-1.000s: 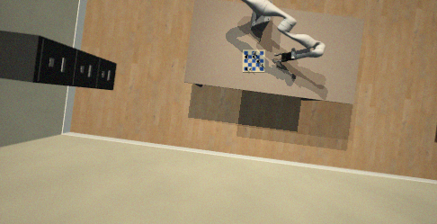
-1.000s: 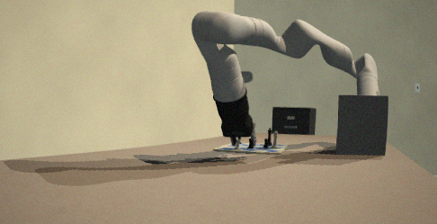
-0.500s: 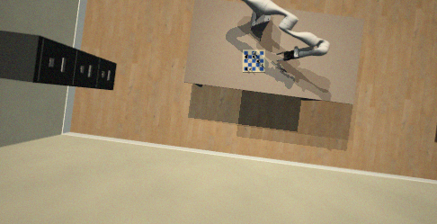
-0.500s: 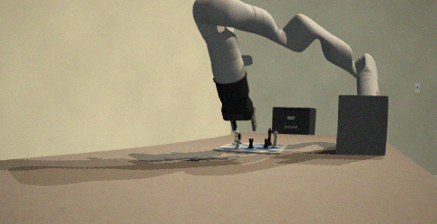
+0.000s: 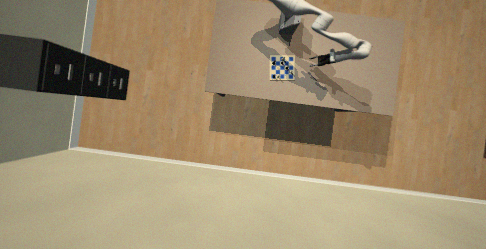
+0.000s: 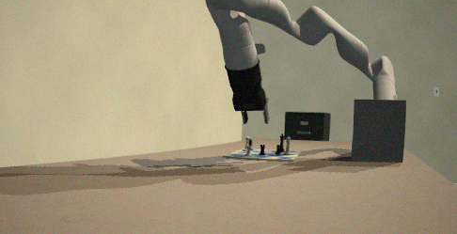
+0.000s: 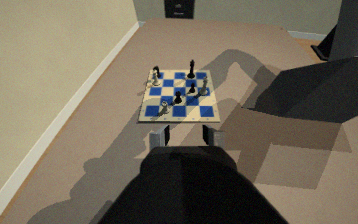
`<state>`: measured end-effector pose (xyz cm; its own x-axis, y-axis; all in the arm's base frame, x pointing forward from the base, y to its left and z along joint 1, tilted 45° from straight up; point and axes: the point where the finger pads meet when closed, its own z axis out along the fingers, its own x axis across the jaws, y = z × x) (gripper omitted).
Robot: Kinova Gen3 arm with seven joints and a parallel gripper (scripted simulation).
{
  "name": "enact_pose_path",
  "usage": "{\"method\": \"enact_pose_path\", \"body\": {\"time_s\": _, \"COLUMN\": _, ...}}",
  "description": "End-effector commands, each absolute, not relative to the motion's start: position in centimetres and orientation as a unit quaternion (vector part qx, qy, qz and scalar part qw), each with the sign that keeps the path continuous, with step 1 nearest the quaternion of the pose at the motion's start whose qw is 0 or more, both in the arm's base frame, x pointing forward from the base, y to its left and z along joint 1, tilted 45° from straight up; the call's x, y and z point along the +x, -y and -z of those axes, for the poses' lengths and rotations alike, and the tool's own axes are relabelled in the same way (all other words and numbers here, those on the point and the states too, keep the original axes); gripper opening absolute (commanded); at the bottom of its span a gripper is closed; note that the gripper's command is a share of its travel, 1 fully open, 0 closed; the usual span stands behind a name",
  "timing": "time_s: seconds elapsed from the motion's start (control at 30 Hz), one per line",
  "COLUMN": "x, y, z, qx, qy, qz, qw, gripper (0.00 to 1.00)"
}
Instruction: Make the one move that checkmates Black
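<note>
A small blue-and-cream chessboard [image 7: 178, 96] lies on the table; it also shows in the overhead view [image 5: 282, 68] and the side view [image 6: 263, 154]. In the wrist view a tall black piece [image 7: 191, 69] stands at the far edge, two small black pieces [image 7: 178, 97] [image 7: 192, 89] near the middle, a black piece [image 7: 156, 68] at the far left. White pieces stand at the far left [image 7: 155, 79], the right [image 7: 204, 85] and the near row [image 7: 165, 105]. All look upright. My gripper [image 7: 186, 131] [image 6: 255, 115] is open and empty, raised well above the table beside the board's near edge.
The arm's dark pedestal [image 6: 378, 131] stands on the table to the right of the board. A dark cabinet [image 6: 307, 126] sits against the far wall. The table's left edge runs close to a wall [image 7: 56, 125].
</note>
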<state>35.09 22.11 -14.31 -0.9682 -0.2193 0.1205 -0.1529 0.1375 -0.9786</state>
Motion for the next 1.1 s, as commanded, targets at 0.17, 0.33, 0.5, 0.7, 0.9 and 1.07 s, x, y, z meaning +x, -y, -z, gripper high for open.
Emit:
{"method": "enact_pose_path", "body": {"time_s": 0.17, "x": 35.1, "y": -22.9, "z": 13.6, "qx": -0.125, "qy": -0.756, "qz": 0.642, "qw": 0.029, "gripper": 1.0}}
{"method": "enact_pose_path", "body": {"time_s": 0.33, "x": 35.5, "y": -22.9, "z": 13.4, "qx": -0.123, "qy": -0.759, "qz": 0.639, "qw": 0.03, "gripper": 1.0}}
{"method": "enact_pose_path", "body": {"time_s": 0.5, "x": 36.2, "y": -22.9, "z": 13.0, "qx": -0.12, "qy": -0.765, "qz": 0.632, "qw": 0.031, "gripper": 1.0}}
{"method": "enact_pose_path", "body": {"time_s": 0.7, "x": 39.1, "y": -22.8, "z": 11.2, "qx": -0.104, "qy": -0.791, "qz": 0.602, "qw": 0.035, "gripper": 1.0}}
{"method": "enact_pose_path", "body": {"time_s": 0.9, "x": 43.1, "y": -21.7, "z": 7.9, "qx": -0.076, "qy": -0.829, "qz": 0.553, "qw": 0.044, "gripper": 1.0}}
{"method": "enact_pose_path", "body": {"time_s": 1.07, "x": 44.4, "y": -20.9, "z": 6.6, "qx": -0.063, "qy": -0.842, "qz": 0.533, "qw": 0.049, "gripper": 1.0}}
